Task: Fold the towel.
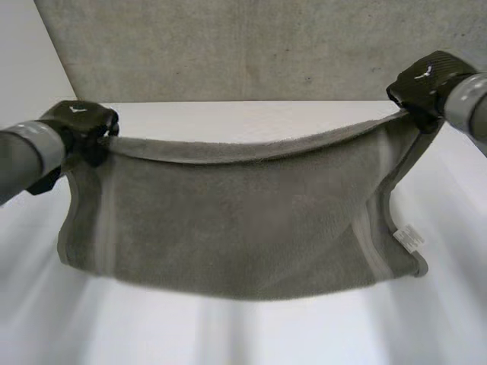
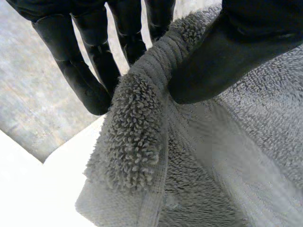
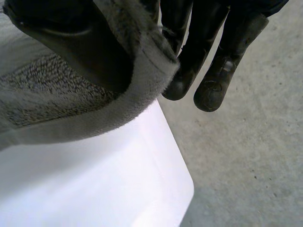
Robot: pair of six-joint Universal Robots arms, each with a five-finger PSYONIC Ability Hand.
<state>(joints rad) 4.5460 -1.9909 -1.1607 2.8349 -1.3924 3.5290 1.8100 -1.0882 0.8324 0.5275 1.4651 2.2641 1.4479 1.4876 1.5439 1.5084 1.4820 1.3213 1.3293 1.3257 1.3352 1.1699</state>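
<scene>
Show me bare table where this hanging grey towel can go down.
Widest: the white table on the near side of the grey terry towel. A narrow strip lies between its top edge and the table's far edge. The middle is crowded: the towel spans it, top corners pinched by the left hand and the right hand.

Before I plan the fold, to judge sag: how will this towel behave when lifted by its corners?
Likely floppy: the towel sags in the middle between the left robot hand and right robot hand pinching its upper corners. Its thick looped pile probably grips well, so slipping seems unlikely.
</scene>
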